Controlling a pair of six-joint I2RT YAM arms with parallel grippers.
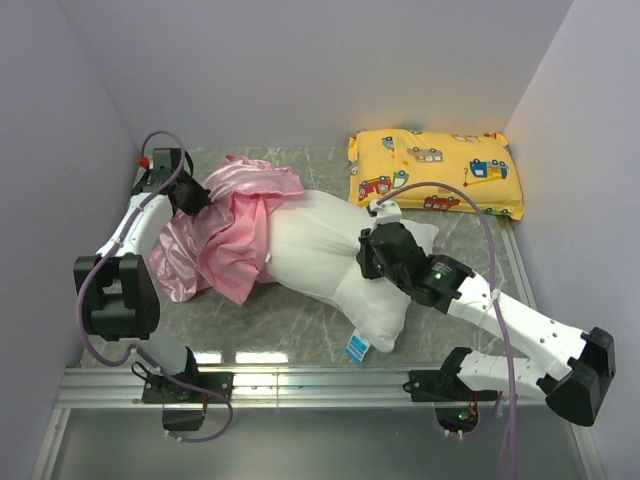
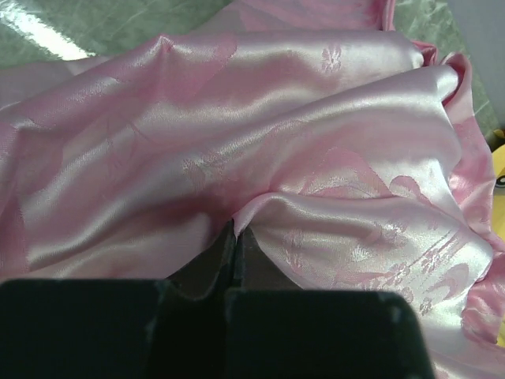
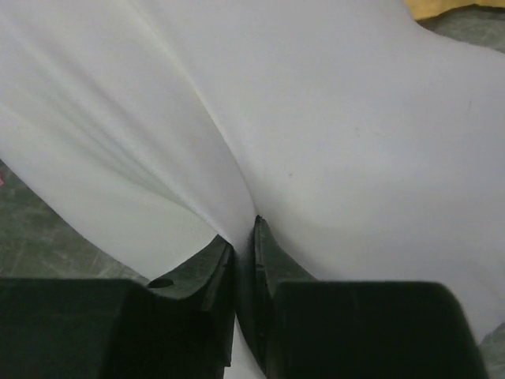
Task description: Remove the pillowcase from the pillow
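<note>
The white pillow [image 1: 320,250] lies across the middle of the table, its blue tag [image 1: 357,347] at the near edge. The pink satin pillowcase [image 1: 225,225] is bunched over only its left end. My left gripper [image 1: 195,197] is shut on a fold of the pillowcase [image 2: 316,158] at the far left; its jaws meet on pink fabric in the left wrist view [image 2: 234,233]. My right gripper [image 1: 372,250] is shut on a pinch of the pillow [image 3: 316,118], with white cloth drawn between its jaws [image 3: 245,237].
A yellow vehicle-print pillow [image 1: 435,170] lies at the back right. Grey walls close in on the left, back and right. A metal rail [image 1: 320,385] runs along the near table edge. The marbled grey tabletop [image 1: 230,320] shows in front of the pillow.
</note>
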